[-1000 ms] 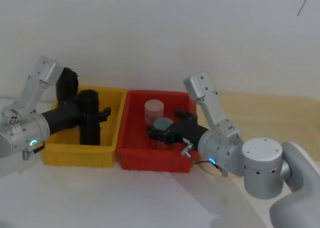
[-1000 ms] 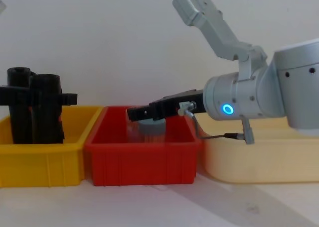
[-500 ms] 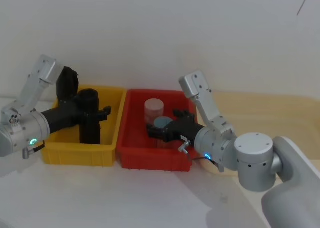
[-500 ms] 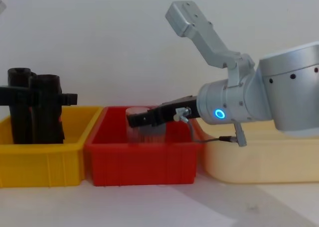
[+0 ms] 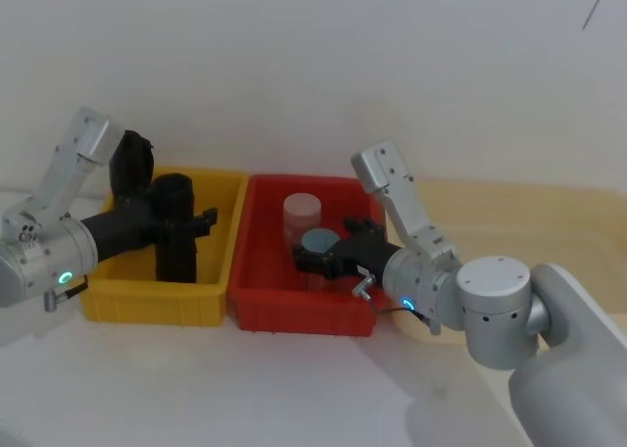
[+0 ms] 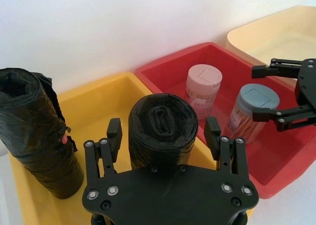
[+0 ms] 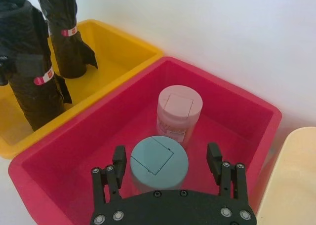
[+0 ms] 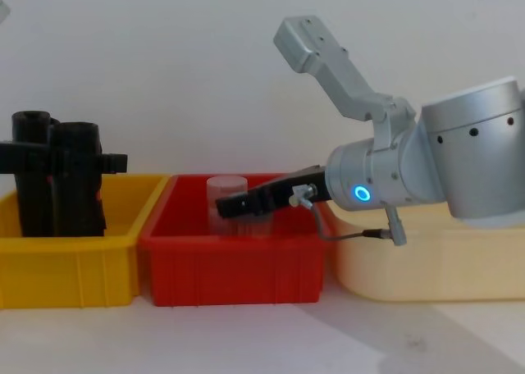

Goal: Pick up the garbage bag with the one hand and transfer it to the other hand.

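The garbage bag (image 5: 176, 259) is a black roll standing upright in the yellow bin (image 5: 147, 305). My left gripper (image 5: 184, 223), on the green-ringed arm, is open, with one finger on each side of the roll's upper part. In the left wrist view the bag (image 6: 160, 121) sits between the fingers (image 6: 114, 132) with small gaps. My right gripper (image 5: 312, 261), on the blue-ringed arm, is open inside the red bin (image 5: 294, 315). It straddles a blue-lidded jar (image 7: 159, 163). In the chest view the bag (image 8: 78, 198) stands at far left and the right gripper (image 8: 223, 206) reaches in over the red bin.
A second black roll (image 6: 37, 136) with a small red mark stands behind the bag in the yellow bin. A pink-lidded jar (image 5: 302, 212) stands behind the blue-lidded one. A beige tray (image 8: 426, 267) lies to the right of the red bin. A white wall is close behind.
My right arm has swung and its gripper has shifted slightly within the red bin, staying open around the blue-lidded jar. The left gripper and both rolls have not moved.
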You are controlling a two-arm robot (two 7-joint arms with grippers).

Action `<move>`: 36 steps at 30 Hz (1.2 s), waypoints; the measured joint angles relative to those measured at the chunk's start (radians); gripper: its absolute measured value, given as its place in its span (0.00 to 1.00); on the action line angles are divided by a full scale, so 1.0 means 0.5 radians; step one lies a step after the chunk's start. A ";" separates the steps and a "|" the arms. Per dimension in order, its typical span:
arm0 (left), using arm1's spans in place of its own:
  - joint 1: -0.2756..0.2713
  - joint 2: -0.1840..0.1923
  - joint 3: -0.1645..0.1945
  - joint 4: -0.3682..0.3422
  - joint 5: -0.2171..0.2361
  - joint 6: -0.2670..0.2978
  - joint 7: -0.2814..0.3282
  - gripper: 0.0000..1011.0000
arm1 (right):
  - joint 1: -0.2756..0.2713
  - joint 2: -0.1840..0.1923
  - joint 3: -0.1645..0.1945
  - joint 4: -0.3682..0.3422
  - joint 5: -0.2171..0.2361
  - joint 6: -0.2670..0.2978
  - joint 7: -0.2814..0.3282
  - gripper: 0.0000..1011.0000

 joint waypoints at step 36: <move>0.000 0.000 0.000 0.000 0.000 0.000 0.000 0.90 | 0.026 -0.013 0.024 0.081 -0.019 0.006 0.077 0.66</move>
